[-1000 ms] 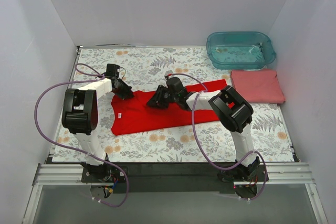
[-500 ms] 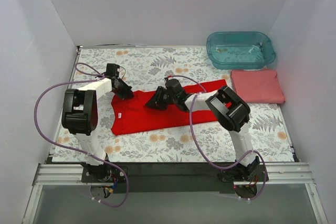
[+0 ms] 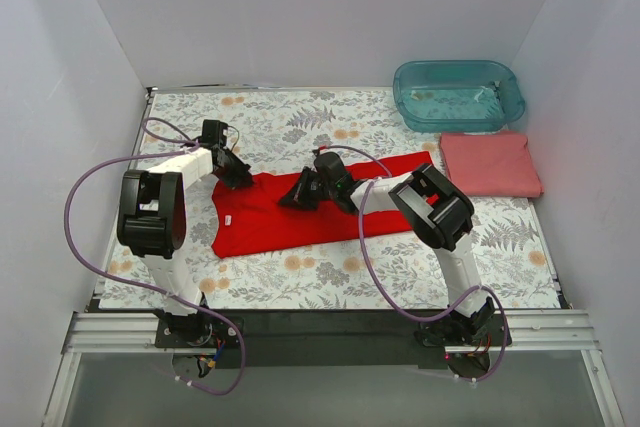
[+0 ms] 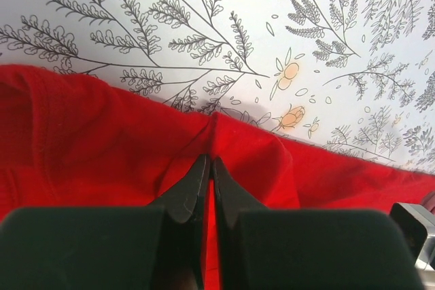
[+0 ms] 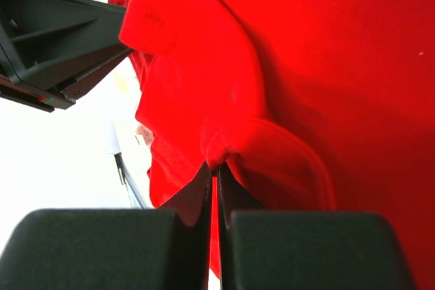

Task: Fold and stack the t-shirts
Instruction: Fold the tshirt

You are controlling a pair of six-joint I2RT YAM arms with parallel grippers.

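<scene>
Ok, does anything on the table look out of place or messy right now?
Nothing spilled or damaged. The red t-shirt lies slanted across the table, bunched into ridges where the left end effector and right end effector pinch it. The pink t-shirt sits neatly folded beside the teal tub.

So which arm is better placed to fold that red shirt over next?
Probably the right, though both help. The right fingers pinch the red shirt inside its left part, in from the far edge, so they can carry more cloth over. The left fingers hold only its far left corner.
</scene>
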